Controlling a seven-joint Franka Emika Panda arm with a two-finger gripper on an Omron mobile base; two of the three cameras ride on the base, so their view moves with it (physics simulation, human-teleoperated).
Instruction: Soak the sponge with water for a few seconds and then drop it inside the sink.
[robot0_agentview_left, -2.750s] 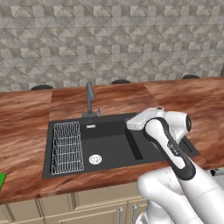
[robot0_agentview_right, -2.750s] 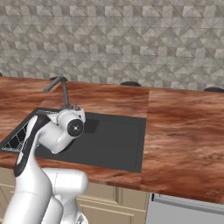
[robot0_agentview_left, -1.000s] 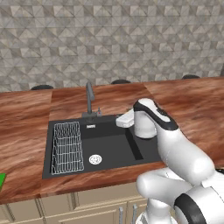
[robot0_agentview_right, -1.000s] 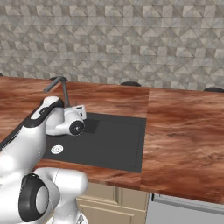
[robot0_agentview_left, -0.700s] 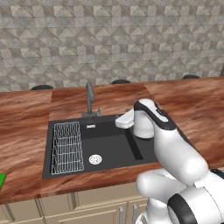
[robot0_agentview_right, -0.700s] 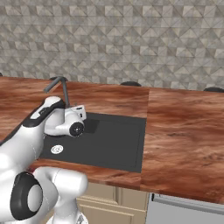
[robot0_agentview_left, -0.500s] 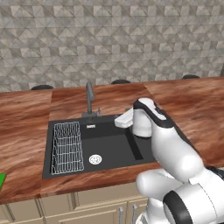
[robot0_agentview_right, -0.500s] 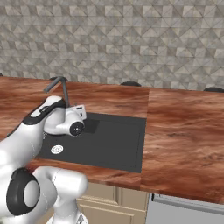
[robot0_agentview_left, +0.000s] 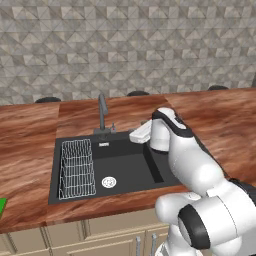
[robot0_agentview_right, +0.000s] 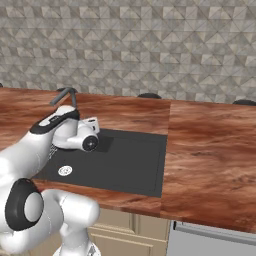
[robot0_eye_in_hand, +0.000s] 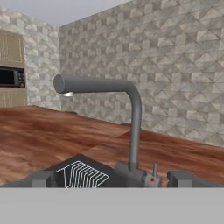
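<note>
The sponge (robot0_agentview_left: 2, 205) shows as a green sliver on the wooden counter's front edge, at the far left of the left base view and well away from the arm. The black sink (robot0_agentview_left: 127, 167) lies in the middle, with its silver drain (robot0_agentview_left: 109, 182). My gripper (robot0_agentview_left: 134, 135) hovers over the sink's back right part and points at the grey faucet (robot0_agentview_left: 102, 112). In the hand view its fingertips (robot0_eye_in_hand: 42, 178) stand wide apart, open and empty, on either side of the faucet (robot0_eye_in_hand: 134, 127) base. The spout (robot0_eye_in_hand: 65, 84) hangs dry, so the water is out of view.
A white wire rack (robot0_agentview_left: 77, 167) fills the sink's left part. The faucet's small lever (robot0_eye_in_hand: 153, 170) with a red dot stands just right of its base. Wooden counter (robot0_agentview_right: 210, 150) surrounds the sink, with a tiled wall behind. A microwave (robot0_eye_in_hand: 11, 77) sits far off.
My hand has swung left from the sink's right side toward the faucet, creeping a little closer in the last half second. The sponge, sink and rack stay put.
</note>
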